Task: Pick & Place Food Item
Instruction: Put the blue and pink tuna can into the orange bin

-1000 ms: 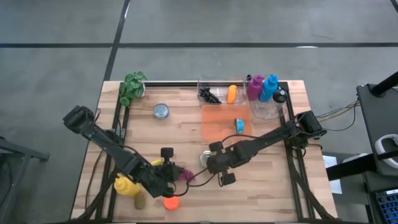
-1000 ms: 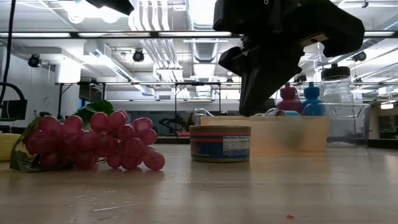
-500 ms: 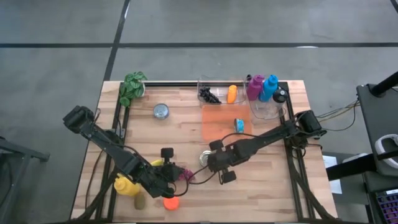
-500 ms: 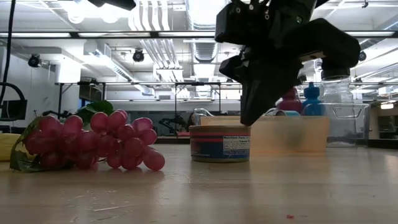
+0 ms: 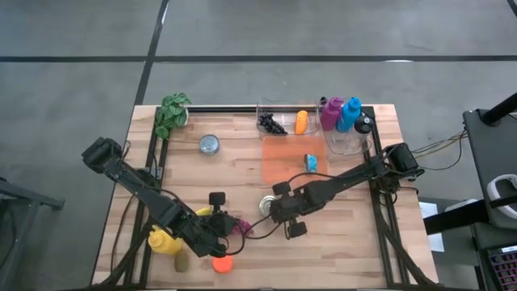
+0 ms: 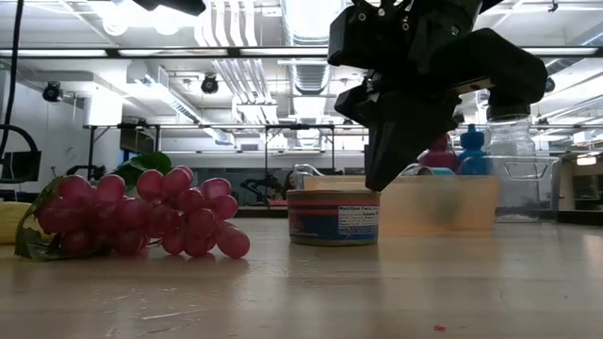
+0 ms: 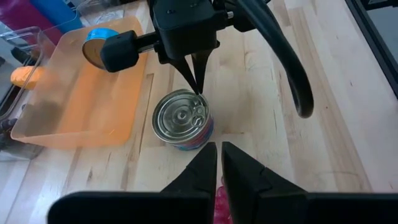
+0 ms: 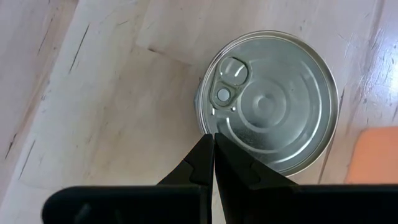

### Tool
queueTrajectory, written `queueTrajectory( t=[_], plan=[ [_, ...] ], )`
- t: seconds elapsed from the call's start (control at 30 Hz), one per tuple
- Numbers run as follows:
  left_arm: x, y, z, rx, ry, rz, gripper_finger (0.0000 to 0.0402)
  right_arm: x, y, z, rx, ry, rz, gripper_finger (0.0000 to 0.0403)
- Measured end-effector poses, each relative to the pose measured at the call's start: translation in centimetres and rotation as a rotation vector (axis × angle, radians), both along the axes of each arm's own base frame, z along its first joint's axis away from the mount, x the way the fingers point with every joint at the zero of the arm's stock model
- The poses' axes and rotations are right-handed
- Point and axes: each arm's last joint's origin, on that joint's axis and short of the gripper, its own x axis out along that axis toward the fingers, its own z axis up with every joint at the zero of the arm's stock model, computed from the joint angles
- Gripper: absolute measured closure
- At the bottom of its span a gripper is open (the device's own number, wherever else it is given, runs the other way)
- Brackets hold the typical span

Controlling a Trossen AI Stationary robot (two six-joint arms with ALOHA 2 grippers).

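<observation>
A silver-topped food can [image 8: 273,112] with a blue and red label stands upright on the wooden table [image 5: 347,234], near the middle [image 5: 266,205]. My right gripper [image 8: 214,142] is shut and points steeply down at the can's rim beside the pull tab [image 8: 231,70]; the left wrist view shows its tips [image 7: 198,87] at the can's far rim. My left gripper [image 7: 219,165] hovers shut, nothing in it, above a bunch of pink grapes [image 6: 141,217] lying on the table left of the can. My right gripper's shut fingertips stand at the can's top rim [image 8: 206,129], coming from above and slanting down. I cannot tell whether they touch the rim or hang just over it. The can stands flat on the table.
An orange tray [image 5: 283,162] holding a small blue can [image 5: 311,162] lies just beyond the can. Clear bins [image 5: 279,117] and coloured bottles [image 5: 339,113] line the far edge, beside a plant [image 5: 172,111] and another can [image 5: 210,144]. Yellow, green and orange toy foods [image 5: 166,242] lie near the front left.
</observation>
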Motion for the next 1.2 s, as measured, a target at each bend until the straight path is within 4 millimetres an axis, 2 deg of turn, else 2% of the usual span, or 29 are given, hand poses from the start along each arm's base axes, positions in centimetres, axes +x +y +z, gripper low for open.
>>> queueTrajectory(
  t=[0.33, 0.8, 1.2],
  plan=[
    [0.0, 0.0, 0.0, 0.0, 0.0, -0.001, 0.0373, -0.3, 0.0, -0.3, 0.028, 0.026, -0.014, 0.0394],
    [0.0, 0.0, 0.0, 0.0, 0.0, -0.001, 0.0373, -1.5, 0.1, -2.0, 0.046, 0.091, -0.039, 0.0394],
    [0.0, 0.0, 0.0, 0.0, 0.0, -0.002, 0.0373, -2.3, 1.8, -1.5, 0.03, 0.078, -0.02, 0.0394]
  ],
)
